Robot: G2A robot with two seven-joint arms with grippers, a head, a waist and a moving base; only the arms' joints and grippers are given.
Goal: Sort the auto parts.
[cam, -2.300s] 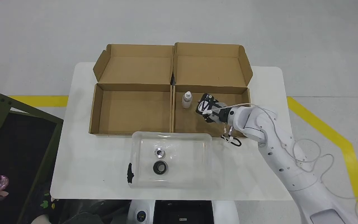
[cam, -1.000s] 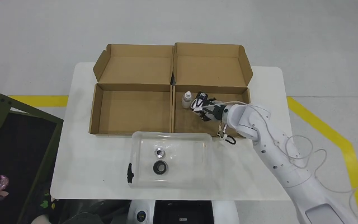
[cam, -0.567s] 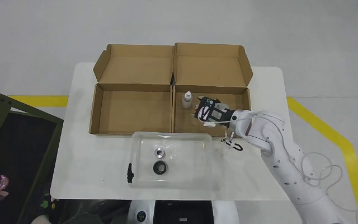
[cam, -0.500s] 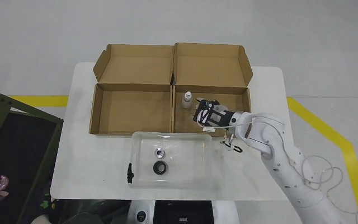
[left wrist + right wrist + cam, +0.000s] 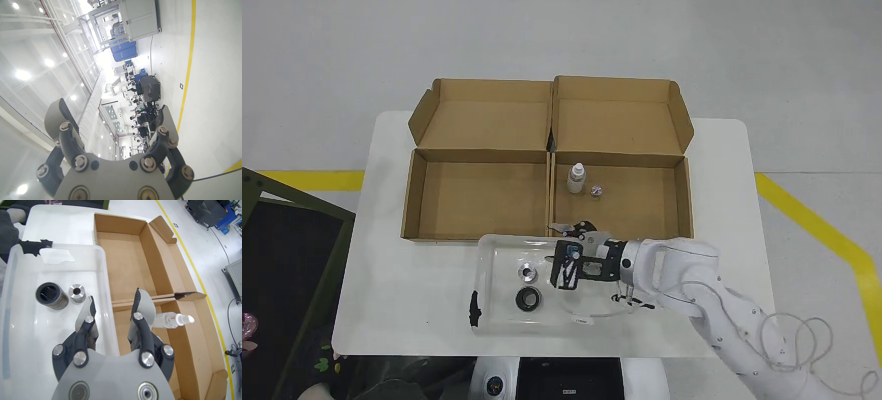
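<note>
The right gripper (image 5: 567, 252) (image 5: 114, 294) hangs with its fingers apart and nothing between them. It straddles the far wall of the clear plastic bin (image 5: 487, 300) (image 5: 102, 255): one finger is inside the bin, the other is over the right cardboard box (image 5: 672, 200) (image 5: 200, 321).

Just beyond the finger in the bin stand two parts close together, a small silver bushing (image 5: 529, 271) (image 5: 77, 293) and a black cylindrical bearing (image 5: 529, 298) (image 5: 52, 295).

In the right cardboard box there is a small spray bottle (image 5: 577, 178) (image 5: 170, 319) near the wall shared with the left cardboard box (image 5: 477, 200) (image 5: 128, 262). A tiny pale part (image 5: 596, 188) lies just beside the bottle. Both boxes have their lids folded back and stand against the bin on the white table (image 5: 382, 280).

The left gripper (image 5: 112, 104) is well away from all this, with its fingers spread wide on nothing, pointing out into the hall.
</note>
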